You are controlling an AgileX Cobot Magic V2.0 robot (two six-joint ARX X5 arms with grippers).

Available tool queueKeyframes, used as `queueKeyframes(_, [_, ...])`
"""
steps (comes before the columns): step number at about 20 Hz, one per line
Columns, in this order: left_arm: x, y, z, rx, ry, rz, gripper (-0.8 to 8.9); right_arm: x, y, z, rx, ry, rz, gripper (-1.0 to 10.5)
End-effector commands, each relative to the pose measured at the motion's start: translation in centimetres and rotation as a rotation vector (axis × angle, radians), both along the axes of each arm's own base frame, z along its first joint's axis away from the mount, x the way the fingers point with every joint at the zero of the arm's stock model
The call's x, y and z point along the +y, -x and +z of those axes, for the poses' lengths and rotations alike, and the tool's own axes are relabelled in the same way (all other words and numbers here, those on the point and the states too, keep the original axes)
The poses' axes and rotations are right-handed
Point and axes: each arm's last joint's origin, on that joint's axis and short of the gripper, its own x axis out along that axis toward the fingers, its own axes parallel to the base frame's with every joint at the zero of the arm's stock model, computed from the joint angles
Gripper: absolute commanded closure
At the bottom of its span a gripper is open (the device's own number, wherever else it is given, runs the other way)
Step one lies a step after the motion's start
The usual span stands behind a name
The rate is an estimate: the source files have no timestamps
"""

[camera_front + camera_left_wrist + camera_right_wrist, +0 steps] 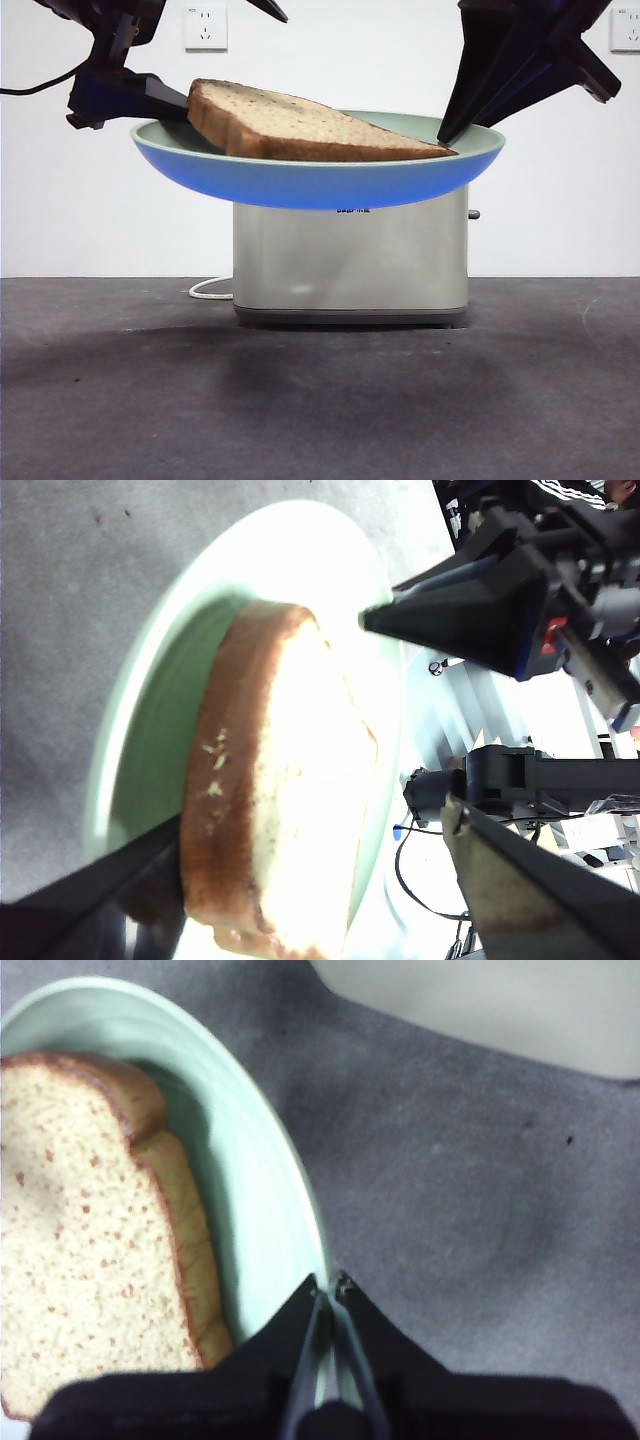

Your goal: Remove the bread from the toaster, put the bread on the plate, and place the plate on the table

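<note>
The pale green plate (320,180) hangs in the air in front of the cream toaster (350,265). The bread (300,125) lies tilted on the plate, its thick end raised at the plate's left. My right gripper (328,1282) is shut on the plate's rim (260,1180) at the right (450,125), beside the bread (80,1210). My left gripper (165,100) is at the bread's raised end. In the left wrist view its jaws (312,815) stand wide apart on either side of the bread (280,780), above the plate (150,730). The toaster's slots are hidden behind the plate.
The dark grey table (320,400) stretches in front of the toaster. A white cord (205,290) runs from the toaster's left along the back. A white wall with sockets (205,25) stands behind.
</note>
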Motion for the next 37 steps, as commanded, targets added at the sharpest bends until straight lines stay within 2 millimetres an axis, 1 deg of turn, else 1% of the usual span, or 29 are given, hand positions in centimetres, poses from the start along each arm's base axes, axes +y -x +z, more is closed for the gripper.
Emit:
queueKeyframes(1, [0.0,0.1,0.9,-0.034,0.02,-0.009,4.28,0.1,0.0,0.0,0.015,-0.017,0.0,9.6])
queueKeyframes(10, [0.2,0.6,4.7,-0.124,0.064,-0.025,4.28,0.0,0.1,0.0,0.036,-0.021,-0.016,9.6])
queueKeyframes(13, [0.3,0.7,4.8,-0.149,0.022,-0.007,4.28,0.1,0.1,0.0,0.048,-0.036,-0.013,9.6])
queueKeyframes(16, [0.4,0.7,5.0,-0.177,0.019,-0.009,4.28,0.1,0.1,0.0,0.053,-0.042,-0.011,9.6])
queueKeyframes(19, [0.8,1.4,6.6,-0.259,0.035,-0.025,4.31,-0.3,-0.1,0.0,0.05,-0.041,-0.029,9.6])
queueKeyframes(21, [1.5,2.7,8.0,-0.343,0.043,-0.017,4.37,-1.3,-0.7,0.0,0.051,-0.044,-0.076,9.6])
queueKeyframes(23, [2.6,4.7,9.4,-0.456,0.017,0.007,4.42,-2.9,-1.5,0.0,0.05,-0.045,-0.145,9.6])
queueKeyframes(25, [3.8,6.9,10.4,-0.539,-0.008,0.017,4.48,-5.0,-2.2,-0.1,0.052,-0.036,-0.219,9.6])
queueKeyframes(26, [4.4,8.1,10.9,-0.561,-0.005,0.018,4.94,-6.1,-2.6,-0.3,0.064,-0.042,-0.238,9.6])
queueKeyframes(28, [5.2,10.0,11.4,-0.579,0.006,0.023,5.48,-7.6,-3.3,-0.9,0.098,-0.059,-0.266,9.6])
queueKeyframes(29, [5.6,10.7,11.6,-0.587,0.01,0.024,6.04,-8.2,-3.7,-1.3,0.109,-0.053,-0.283,9.6])
queueKeyframes(30, [6.0,11.4,11.8,-0.597,0.015,0.025,7.26,-8.6,-4.2,-1.7,0.122,-0.043,-0.292,9.6])
queueKeyframes(31, [6.2,12.0,12.0,-0.612,0.021,0.027,8.23,-8.7,-4.5,-2.2,0.136,-0.036,-0.291,9.6])
queueKeyframes(34, [7.0,13.6,12.6,-0.673,0.037,0.05,8.21,-8.6,-5.6,-4.4,0.205,0.003,-0.261,9.6])
queueKeyframes(37, [7.8,14.6,12.8,-0.722,-0.006,0.125,8.21,-8.4,-6.4,-7.3,0.252,0.017,-0.258,9.6])
